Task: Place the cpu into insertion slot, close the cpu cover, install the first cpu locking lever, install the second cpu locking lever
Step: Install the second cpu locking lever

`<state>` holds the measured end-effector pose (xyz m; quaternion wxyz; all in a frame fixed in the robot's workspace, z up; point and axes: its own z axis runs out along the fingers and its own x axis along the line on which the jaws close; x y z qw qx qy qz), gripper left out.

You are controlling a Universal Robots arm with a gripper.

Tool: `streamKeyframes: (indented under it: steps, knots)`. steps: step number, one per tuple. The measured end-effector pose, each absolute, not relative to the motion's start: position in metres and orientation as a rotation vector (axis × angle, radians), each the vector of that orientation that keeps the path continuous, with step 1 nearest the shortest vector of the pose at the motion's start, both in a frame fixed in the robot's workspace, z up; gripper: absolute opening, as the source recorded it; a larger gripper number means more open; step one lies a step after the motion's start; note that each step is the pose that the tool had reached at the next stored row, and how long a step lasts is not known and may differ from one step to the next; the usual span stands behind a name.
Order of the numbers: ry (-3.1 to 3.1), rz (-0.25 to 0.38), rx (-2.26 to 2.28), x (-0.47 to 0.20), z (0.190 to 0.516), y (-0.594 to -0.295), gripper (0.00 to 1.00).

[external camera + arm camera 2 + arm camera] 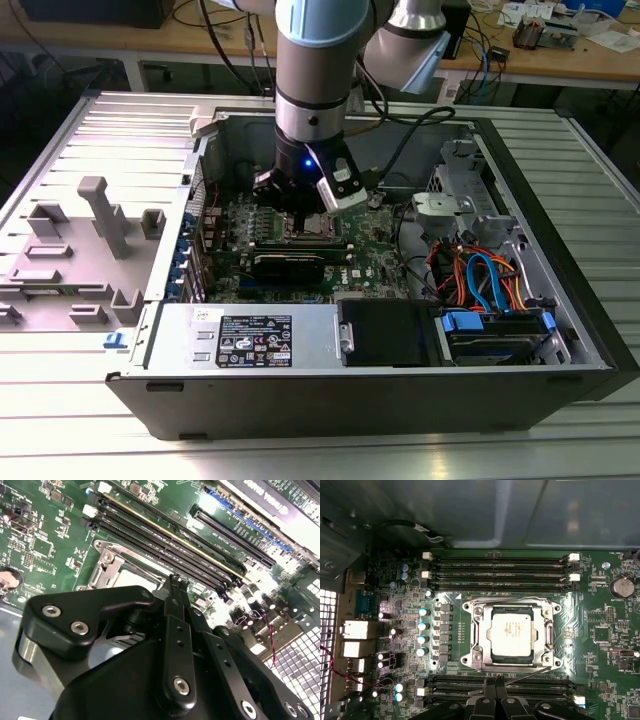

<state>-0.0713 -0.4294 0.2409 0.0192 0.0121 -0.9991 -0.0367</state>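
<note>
I see the cpu (512, 633) lying flat in the insertion slot (476, 656), silver top up, with the cpu cover (549, 632) folded down around it so its window frames the chip. Thin wire locking levers (507, 601) run along the socket's edges; one lever (520, 679) angles out from the socket edge on the gripper's side toward the memory slots there, and I cannot tell whether either is latched. The socket sits mid-board on the green motherboard (600, 630), between two banks of long black memory slots (500, 570). In the second wrist view the gripper (177, 582) hangs just over the socket edge, its black fingertips drawn together with nothing between them, so I read the jaws as clenched on nothing; a corner of the silver cover (107, 567) shows beside it. In the exterior view the gripper (300, 215) is lowered into the open computer case (560, 250), over the middle of the board. A coin battery (622, 586) sits near one board edge. The silver power supply box (250, 338) lines the case's near wall, with a black drive bay (385, 332) beside it and blue and orange cables (480, 275) toward the exterior view's right. A grey tray with upright blocks and holders lies on the worktop at the exterior view's left.
</note>
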Motion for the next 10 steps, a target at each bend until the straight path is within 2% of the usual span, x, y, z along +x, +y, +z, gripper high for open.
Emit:
streamKeyframes:
  steps: [10]
  knots:
    - [-3.098,-0.142,0.075,-0.0778,0.2323,-0.4332,0.11]
